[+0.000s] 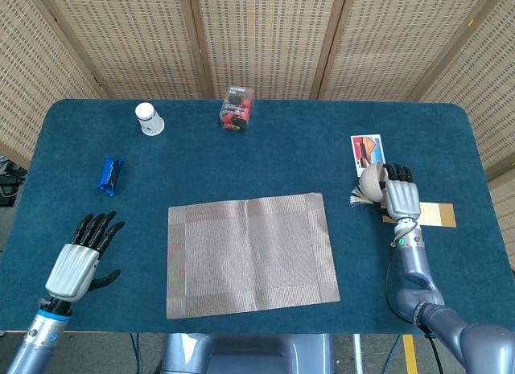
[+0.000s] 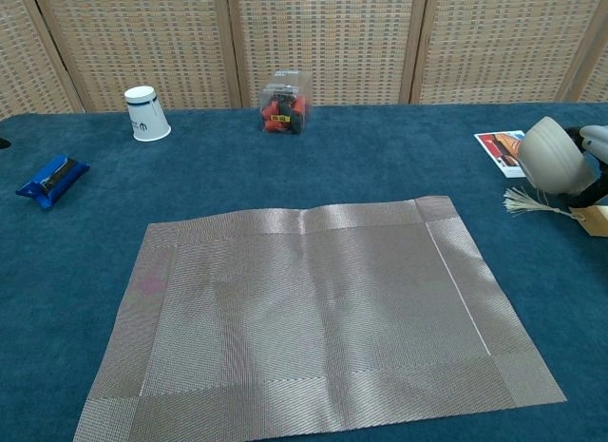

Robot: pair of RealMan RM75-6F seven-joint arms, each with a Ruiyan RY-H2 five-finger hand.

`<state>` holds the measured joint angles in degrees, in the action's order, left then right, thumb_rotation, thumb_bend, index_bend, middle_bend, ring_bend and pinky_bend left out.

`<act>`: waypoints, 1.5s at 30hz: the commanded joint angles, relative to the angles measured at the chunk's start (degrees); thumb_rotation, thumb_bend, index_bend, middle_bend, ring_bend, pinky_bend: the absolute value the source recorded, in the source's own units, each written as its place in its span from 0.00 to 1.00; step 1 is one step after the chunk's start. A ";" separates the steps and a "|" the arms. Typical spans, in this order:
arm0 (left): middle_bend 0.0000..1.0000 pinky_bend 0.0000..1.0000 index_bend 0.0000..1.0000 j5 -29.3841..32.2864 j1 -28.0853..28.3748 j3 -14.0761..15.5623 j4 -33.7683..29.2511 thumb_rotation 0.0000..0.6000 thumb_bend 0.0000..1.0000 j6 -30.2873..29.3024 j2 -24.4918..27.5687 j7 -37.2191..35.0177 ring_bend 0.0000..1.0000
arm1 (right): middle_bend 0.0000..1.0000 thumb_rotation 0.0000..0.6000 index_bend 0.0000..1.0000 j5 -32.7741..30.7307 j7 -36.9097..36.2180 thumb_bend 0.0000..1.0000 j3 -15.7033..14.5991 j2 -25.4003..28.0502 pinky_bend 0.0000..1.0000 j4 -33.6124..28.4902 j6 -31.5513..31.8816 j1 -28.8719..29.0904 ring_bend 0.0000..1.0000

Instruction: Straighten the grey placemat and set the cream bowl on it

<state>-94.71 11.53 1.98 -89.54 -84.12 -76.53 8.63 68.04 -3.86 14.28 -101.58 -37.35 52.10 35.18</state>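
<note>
gripping cream bowl [image 2: 549, 154], right hand [image 1: 400, 199] tips it sideways, underside facing placemat [image 1: 250, 254].

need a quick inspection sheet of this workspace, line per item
surface: table under a dark blue cloth.
job's things: grey placemat flat at front centre, roughly square to the table edge; cream bowl tipped on its side off the mat at far right, with nothing on the mat.
clutter: white paper cup, clear box of red items, blue packet, printed card, pale tassel, brown card.
hands: right robot hand grips the tilted bowl; left robot hand open, fingers apart, holding nothing.
cables: black cable along the right arm, more below the table's front edge.
surroundings: woven screen panels behind the table.
</note>
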 commanded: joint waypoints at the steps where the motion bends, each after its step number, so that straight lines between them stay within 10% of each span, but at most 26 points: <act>1: 0.00 0.00 0.11 -0.15 -0.06 0.04 -0.04 1.00 0.16 -0.07 0.02 0.02 0.00 | 0.18 1.00 0.74 0.35 0.31 0.52 -0.10 0.45 0.00 -1.19 0.89 -0.52 0.00; 32: 0.00 0.00 0.12 -4.86 -1.67 1.85 -0.39 1.00 0.16 -3.04 0.60 0.18 0.00 | 0.18 1.00 0.75 15.29 19.39 0.49 -9.67 9.08 0.00 -37.89 19.62 -7.52 0.00; 45: 0.00 0.00 0.12 -5.25 -3.73 3.68 4.27 1.00 0.16 -4.56 1.18 -4.49 0.00 | 0.18 1.00 0.75 14.66 27.60 0.49 -10.20 2.30 0.00 -38.80 16.43 -6.16 0.00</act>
<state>-99.98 7.99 5.54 -85.55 -88.53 -75.39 4.47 82.94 23.09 3.94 -98.46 -76.63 69.08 28.67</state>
